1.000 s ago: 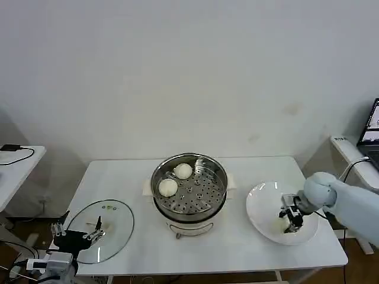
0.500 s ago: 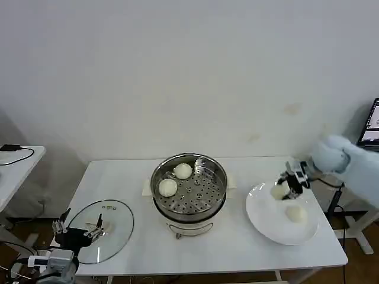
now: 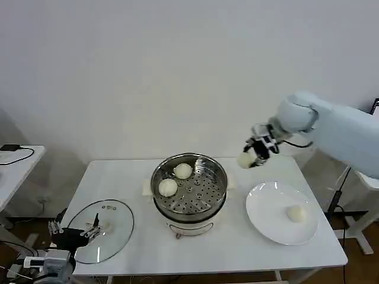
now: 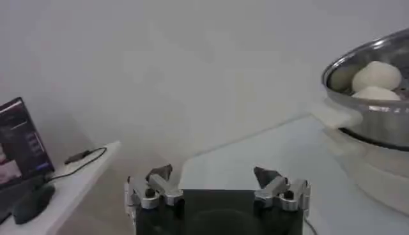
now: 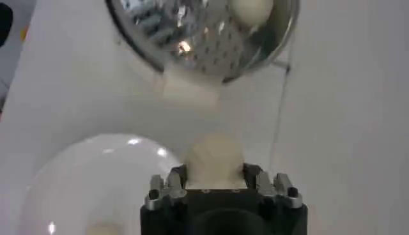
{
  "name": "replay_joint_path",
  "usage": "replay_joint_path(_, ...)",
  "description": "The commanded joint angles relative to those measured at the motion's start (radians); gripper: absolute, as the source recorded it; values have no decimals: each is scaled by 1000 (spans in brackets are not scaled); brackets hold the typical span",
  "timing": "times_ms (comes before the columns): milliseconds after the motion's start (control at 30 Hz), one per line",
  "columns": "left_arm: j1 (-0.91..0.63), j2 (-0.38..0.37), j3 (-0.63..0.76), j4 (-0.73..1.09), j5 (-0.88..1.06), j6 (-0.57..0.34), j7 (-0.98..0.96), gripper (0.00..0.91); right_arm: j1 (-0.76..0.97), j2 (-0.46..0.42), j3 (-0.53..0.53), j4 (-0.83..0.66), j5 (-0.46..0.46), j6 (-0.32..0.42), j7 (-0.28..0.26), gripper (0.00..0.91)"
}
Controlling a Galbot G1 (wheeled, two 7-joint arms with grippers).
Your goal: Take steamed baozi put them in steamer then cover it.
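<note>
right gripper (image 3: 256, 152): raised in the air past the pot's right side, above the table's far right part, clenched on a bun (image 3: 246, 160); in the wrist view (image 5: 215, 182) the bun (image 5: 213, 158) sits between the fingers, sticking out past the tips
pot (image 3: 189, 186): lower and to the left of the right gripper, mid table, open, perforated tray showing; in the right wrist view (image 5: 204, 32) it lies ahead of the gripper, white side handle (image 5: 190, 94) nearest
buns in pot: two, on the tray's far-left part, one (image 3: 183, 171) behind, one (image 3: 168, 187) nearer; both well left of the right gripper; two show over the rim in the left wrist view (image 4: 377, 76)
plate (image 3: 266, 219): on the table below the right gripper, toward the front right; one bun (image 3: 295, 214) on its right half
left gripper (image 3: 77, 232): raised over the table's front-left edge, at the lid's left rim, jaws spread, holding nothing; wrist view (image 4: 217, 185) shows both fingers apart with table between
lid (image 3: 112, 228): flat on the table just right of the left gripper, left of the pot, not touching it
table (image 3: 237, 248): white, carries pot, plate, lid
</note>
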Motion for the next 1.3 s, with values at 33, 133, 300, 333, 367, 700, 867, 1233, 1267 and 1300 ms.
replay_joint_path(33, -1, -1, -7, -1, 0, 1, 0, 907, 30, 343, -79, -47, 28, 42, 20, 595)
replay_joint_path(133, 1, 3, -18, -3, -2, 2, 1, 907, 4, 384, -86, -43, 19, 67, 19, 595)
replay_joint_path(300, 3, 9, -47, 0, -17, 3, 2, 907, -24, 406, -108, -18, 5, 119, 13, 595)
replay_joint_path(333, 3, 9, -51, 0, -19, 3, 2, 907, -28, 409, -113, -15, 5, 133, 11, 595)
replay_joint_path(367, 3, 9, -53, 2, -19, 3, 2, 907, -34, 411, -116, -12, 3, 138, 11, 584)
replay_joint_path(700, 5, 7, -64, 4, -24, 3, 3, 907, -72, 400, -141, -5, -97, 219, -5, 595)
replay_joint_path(867, 4, 4, -62, 8, -24, 2, 3, 907, -78, 395, -142, -3, -121, 250, -2, 584)
replay_joint_path(1233, 1, -3, -60, 12, -23, 2, 3, 907, -84, 383, -151, 7, -121, 279, -9, 584)
replay_joint_path(1267, 1, -4, -60, 12, -23, 1, 3, 907, -83, 382, -152, 8, -122, 281, -12, 584)
replay_joint_path(1300, 1, -4, -59, 12, -23, 1, 3, 907, -83, 381, -152, 9, -123, 283, -13, 584)
